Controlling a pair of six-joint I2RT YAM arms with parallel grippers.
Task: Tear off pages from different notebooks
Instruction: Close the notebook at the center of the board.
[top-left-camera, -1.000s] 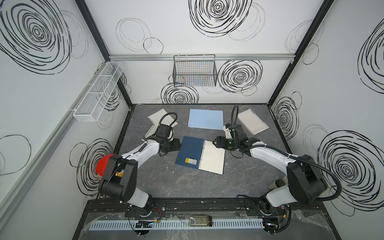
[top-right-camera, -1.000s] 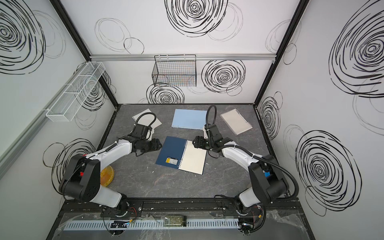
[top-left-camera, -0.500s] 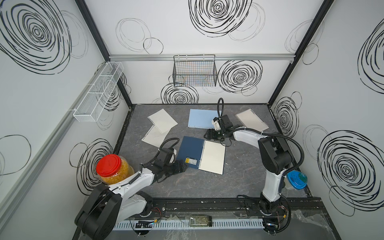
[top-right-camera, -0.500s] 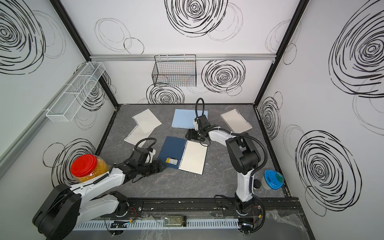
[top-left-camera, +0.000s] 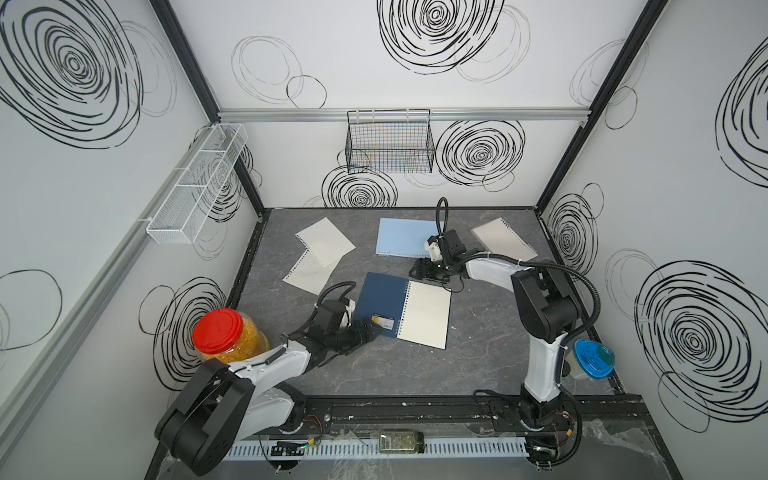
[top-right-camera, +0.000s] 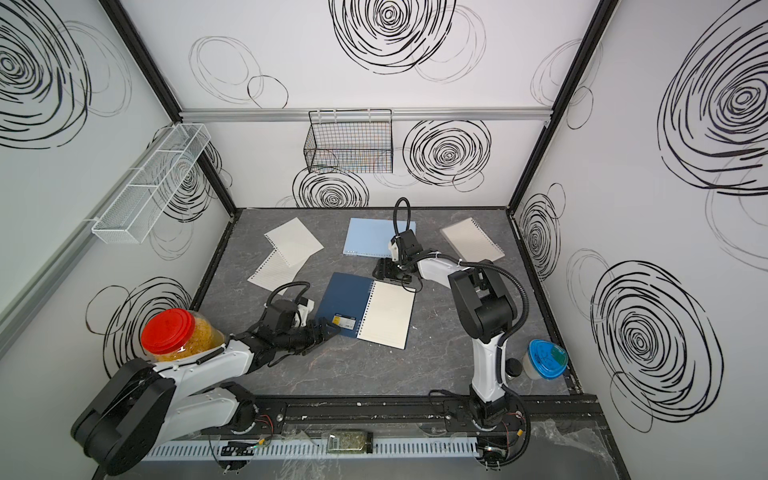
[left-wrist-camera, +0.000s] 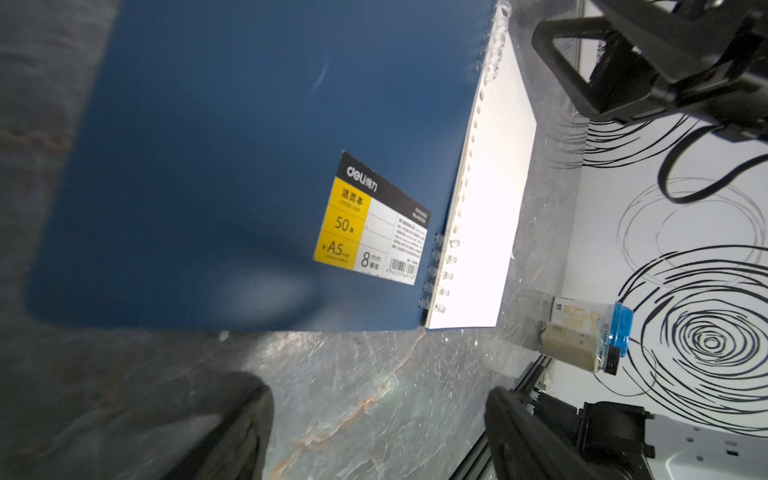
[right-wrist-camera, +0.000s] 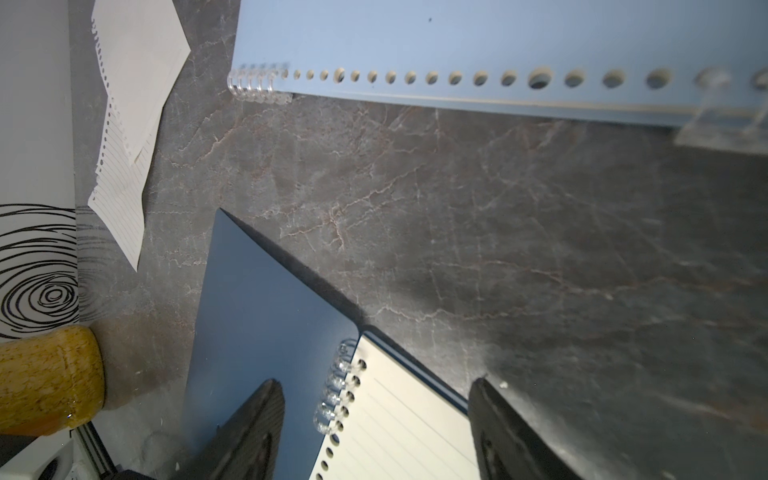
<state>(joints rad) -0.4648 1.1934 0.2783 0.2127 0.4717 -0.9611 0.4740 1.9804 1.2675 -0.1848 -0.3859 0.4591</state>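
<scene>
The dark navy notebook (top-left-camera: 384, 305) lies open mid-table, its cream lined page (top-left-camera: 426, 313) facing up. My left gripper (top-left-camera: 368, 334) hovers open at the cover's near edge; in the left wrist view the left gripper (left-wrist-camera: 378, 424) has only bare table between its fingers (left-wrist-camera: 232, 428). My right gripper (top-left-camera: 419, 272) stands open above the far end of the spine; in the right wrist view the right gripper (right-wrist-camera: 374, 428) straddles the rings and page corner (right-wrist-camera: 407, 432). The light-blue notebook (top-left-camera: 405, 237) and clear-covered notebook (top-left-camera: 503, 239) lie closed at the back. Two loose pages (top-left-camera: 324, 243) overlap at the back left.
A red-lidded jar (top-left-camera: 218, 332) stands by the left wall beside my left arm. A blue-lidded container (top-left-camera: 592, 359) sits at the near right. A black wire basket (top-left-camera: 388, 141) hangs on the back wall, and a white mesh shelf (top-left-camera: 199, 183) on the left wall.
My left arm has swung from beside the loose pages to the near edge of the navy cover. My right gripper has shifted left toward the far end of the spine.
</scene>
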